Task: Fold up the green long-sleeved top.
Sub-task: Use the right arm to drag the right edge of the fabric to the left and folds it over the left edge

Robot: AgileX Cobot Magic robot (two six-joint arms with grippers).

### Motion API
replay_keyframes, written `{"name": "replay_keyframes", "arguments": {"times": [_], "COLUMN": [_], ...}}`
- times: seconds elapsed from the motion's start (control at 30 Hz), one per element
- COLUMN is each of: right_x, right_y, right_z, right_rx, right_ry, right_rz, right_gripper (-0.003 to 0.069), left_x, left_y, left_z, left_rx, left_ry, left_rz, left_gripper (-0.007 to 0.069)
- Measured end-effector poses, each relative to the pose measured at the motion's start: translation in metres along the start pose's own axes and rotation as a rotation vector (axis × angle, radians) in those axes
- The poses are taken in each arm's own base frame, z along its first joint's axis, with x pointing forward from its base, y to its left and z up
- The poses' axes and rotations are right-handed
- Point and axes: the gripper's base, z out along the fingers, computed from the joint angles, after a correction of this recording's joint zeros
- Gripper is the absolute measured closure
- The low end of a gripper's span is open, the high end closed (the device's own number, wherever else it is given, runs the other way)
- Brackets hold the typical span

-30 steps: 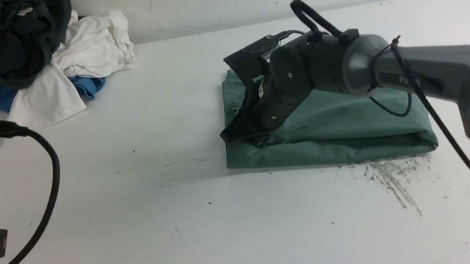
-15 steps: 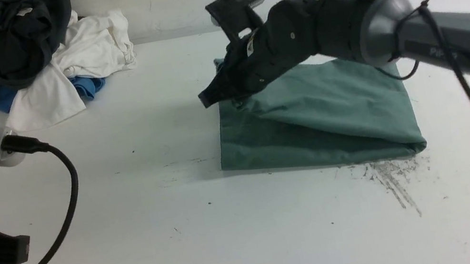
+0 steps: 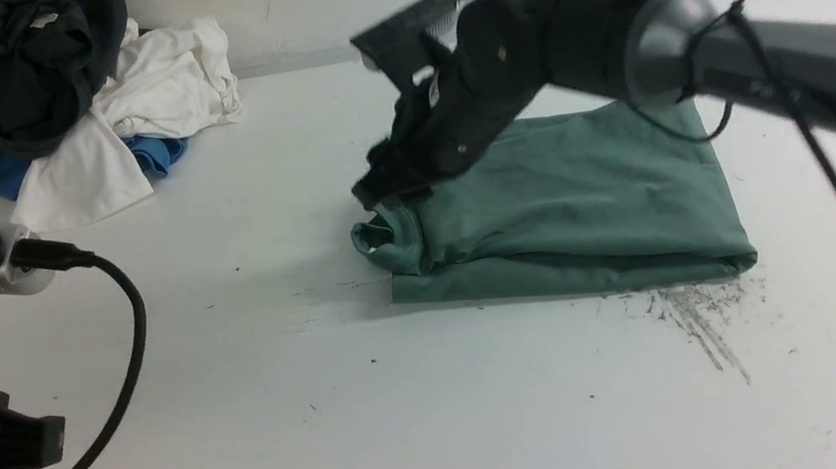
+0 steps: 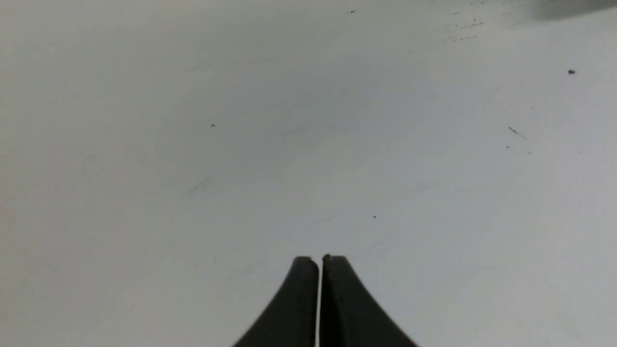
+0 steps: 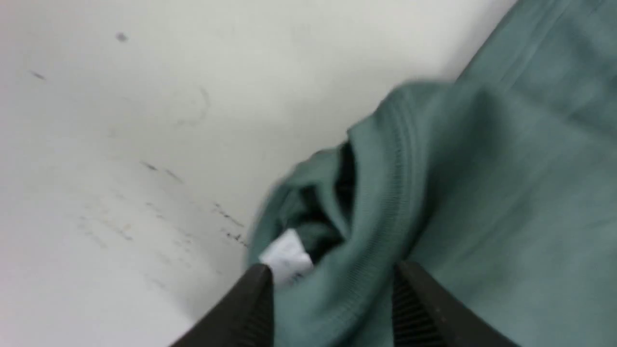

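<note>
Grey right arm (image 3: 786, 75), black wrist, looped cable.

The right tool (image 3: 376, 190) is held forward and angled downward, its jaws spread apart; the left tool (image 4: 319, 260) is pressed closed.

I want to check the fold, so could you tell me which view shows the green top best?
The front view: most of the folded green top lies in sight. The right wrist view shows only its collar, white tag and part of its body, blurred; the left wrist view shows none.
</note>
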Motion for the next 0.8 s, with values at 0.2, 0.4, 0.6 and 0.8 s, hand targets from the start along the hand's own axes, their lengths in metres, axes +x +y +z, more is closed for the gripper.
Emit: {"name": "replay_keyframes", "arguments": {"times": [0.2, 0.4, 0.6, 0.8], "right_x": [-0.021, 0.055, 0.137, 0.153], "right_y": [-0.021, -0.082, -0.108, -0.116], "right_z": [-0.093, -0.065, -0.031, -0.022], "right_rx": [0.162, 0.159, 0.039, 0.065], "right_ry": [0.004, 0.355, 0.496, 0.477], "right_rz": [-0.115, 0.070, 0.233, 0.195], "right_gripper": [0.0334, 0.0563, 0.0669, 0.0673], "left_x": [-0.003, 0.009, 0.036, 0.040], "left_y": [0.000, 0.002, 0.004, 0.003], "left_z": [-0.008, -0.040, -0.047, -0.043], "left_rx": [0.005, -0.003, -0.036, -0.033], "left_ry": [-0.079, -0.281, -0.414, -0.464], "left_rz": [-0.006, -0.004, 0.037, 0.046], "left_gripper": [0.0631, 0.0631, 0.0631, 0.0631]}}
